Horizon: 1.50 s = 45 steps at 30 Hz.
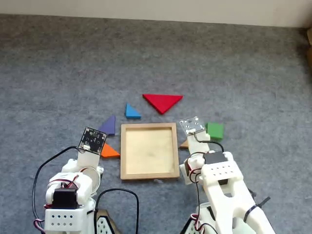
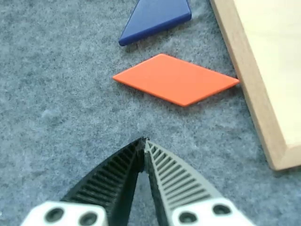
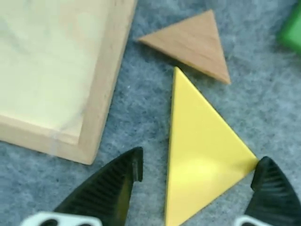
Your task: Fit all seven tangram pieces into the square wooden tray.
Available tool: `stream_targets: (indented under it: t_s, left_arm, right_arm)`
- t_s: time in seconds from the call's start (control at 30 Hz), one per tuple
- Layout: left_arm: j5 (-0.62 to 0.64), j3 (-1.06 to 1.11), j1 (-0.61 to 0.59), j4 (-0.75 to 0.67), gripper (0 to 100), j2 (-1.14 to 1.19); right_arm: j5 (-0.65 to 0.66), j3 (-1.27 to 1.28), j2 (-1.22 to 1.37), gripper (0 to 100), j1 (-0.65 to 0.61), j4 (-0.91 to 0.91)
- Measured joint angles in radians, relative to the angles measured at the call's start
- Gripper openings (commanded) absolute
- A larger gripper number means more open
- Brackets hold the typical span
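The square wooden tray (image 1: 149,174) lies in the middle of the grey carpet, its frame also seen in both wrist views (image 2: 249,84) (image 3: 106,80). A red triangle (image 1: 163,102), a small blue triangle (image 1: 131,111), a purple piece (image 1: 108,125), an orange parallelogram (image 1: 110,151) and a green square (image 1: 215,130) lie around it. My left gripper (image 2: 143,141) is shut, just short of the orange parallelogram (image 2: 176,79), with the purple piece (image 2: 157,18) beyond. My right gripper (image 3: 197,167) is open, its fingers either side of a yellow triangle (image 3: 200,150). A wooden triangle (image 3: 190,43) lies past it.
The tray's inside is bare wood. Cables trail from both arm bases at the near edge of the high view. Open carpet stretches across the far half of the table. The green square's corner (image 3: 292,28) lies close to the wooden triangle.
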Motion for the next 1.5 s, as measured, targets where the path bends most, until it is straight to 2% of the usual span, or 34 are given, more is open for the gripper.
stream_targets:
  t_s: [0.77,1.1,1.5]
  left_arm:
    - [0.0,0.0,0.0,0.0,1,0.0]
    - [0.0,0.0,0.0,0.0,1,0.0]
    - [0.0,0.0,0.0,0.0,1,0.0]
  right_arm:
    - [0.0,-0.078,0.003,35.3,0.023,0.092]
    - [-0.037,-0.278,0.362,35.3,0.025,0.14]
    - [-0.037,-0.311,0.39,35.3,0.025,0.101]
